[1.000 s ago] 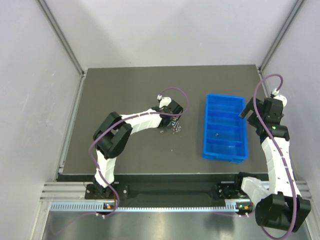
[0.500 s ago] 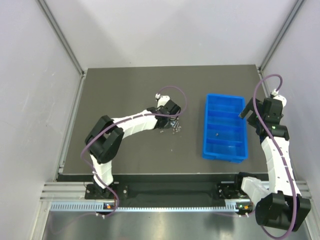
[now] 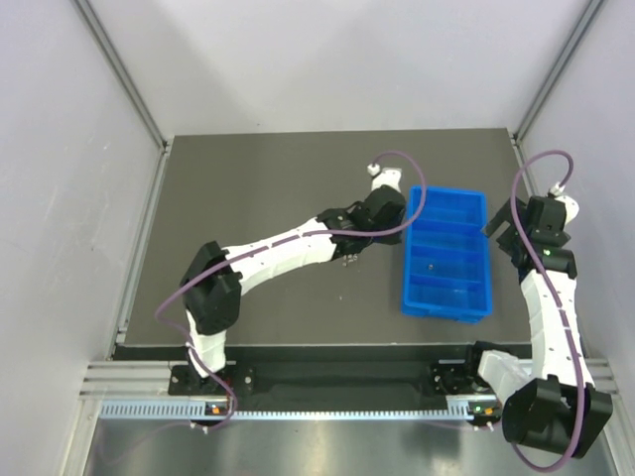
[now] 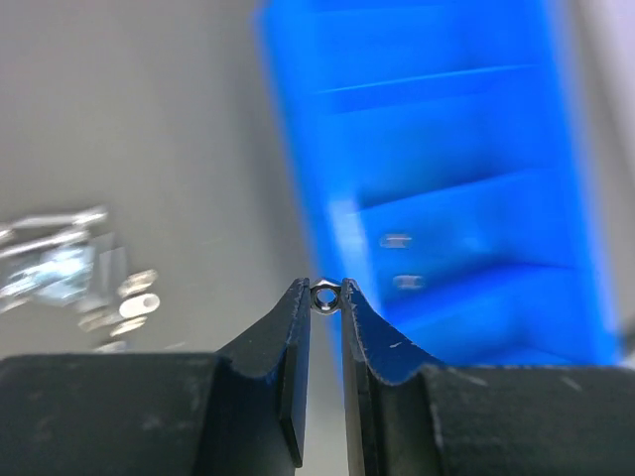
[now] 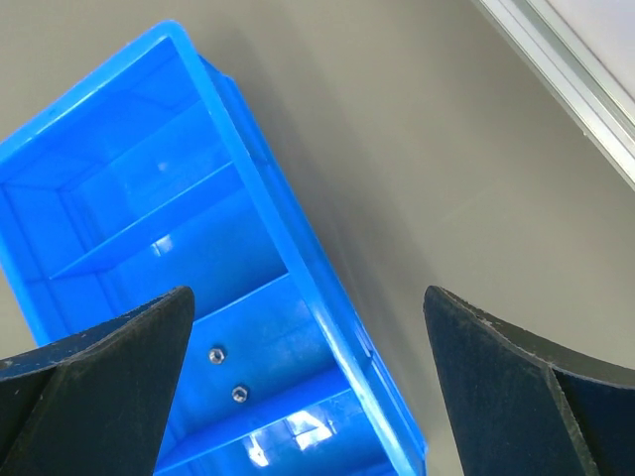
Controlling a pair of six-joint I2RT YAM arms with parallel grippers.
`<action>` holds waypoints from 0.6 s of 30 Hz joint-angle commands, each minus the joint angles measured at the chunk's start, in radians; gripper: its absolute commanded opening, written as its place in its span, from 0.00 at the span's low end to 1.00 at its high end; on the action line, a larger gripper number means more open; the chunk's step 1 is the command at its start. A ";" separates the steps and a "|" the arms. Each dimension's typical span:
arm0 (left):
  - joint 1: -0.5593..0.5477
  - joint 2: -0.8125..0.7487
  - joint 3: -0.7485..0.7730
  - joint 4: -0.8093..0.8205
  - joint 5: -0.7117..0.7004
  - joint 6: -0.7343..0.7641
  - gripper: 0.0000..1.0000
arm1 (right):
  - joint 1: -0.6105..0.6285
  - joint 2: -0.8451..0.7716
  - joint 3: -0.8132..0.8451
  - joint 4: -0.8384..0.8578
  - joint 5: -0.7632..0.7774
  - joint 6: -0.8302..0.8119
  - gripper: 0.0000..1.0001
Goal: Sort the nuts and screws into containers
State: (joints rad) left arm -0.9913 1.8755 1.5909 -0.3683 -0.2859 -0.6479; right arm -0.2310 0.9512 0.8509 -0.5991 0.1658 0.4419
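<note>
Left pincer (image 4: 325, 299) pinched narrow on single nut (image 4: 325, 296), carried at tray (image 4: 446, 188) edge; judged bound for compartment with two nuts (image 5: 215, 354). Loose pile (image 4: 69, 266) on surface (image 4: 149, 119). Right pincer (image 5: 306, 297) wide, empty, over tray.

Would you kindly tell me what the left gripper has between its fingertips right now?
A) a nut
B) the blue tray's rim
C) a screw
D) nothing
A: in the left wrist view a tiny ring-shaped nut sits pinched between the tips of the left gripper, its jaws nearly closed on it.
</note>
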 commanded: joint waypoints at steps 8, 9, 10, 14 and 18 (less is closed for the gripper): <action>-0.079 0.172 0.174 0.108 0.160 0.034 0.14 | -0.011 -0.028 -0.004 0.019 -0.014 0.020 1.00; -0.084 0.183 0.181 0.106 0.165 0.034 0.14 | -0.010 -0.026 -0.006 0.022 -0.018 0.021 1.00; -0.087 0.191 0.188 0.106 0.175 0.034 0.14 | -0.011 -0.023 -0.007 0.025 -0.025 0.026 1.00; -0.095 0.226 0.208 0.114 0.188 0.040 0.14 | -0.010 -0.014 -0.006 0.038 -0.029 0.024 1.00; -0.096 0.260 0.233 0.101 0.186 0.053 0.22 | -0.010 -0.009 -0.001 0.041 -0.037 0.023 1.00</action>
State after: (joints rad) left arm -1.0882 2.1262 1.7573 -0.3019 -0.1112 -0.6189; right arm -0.2321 0.9409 0.8429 -0.6071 0.1402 0.4564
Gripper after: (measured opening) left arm 0.210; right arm 0.996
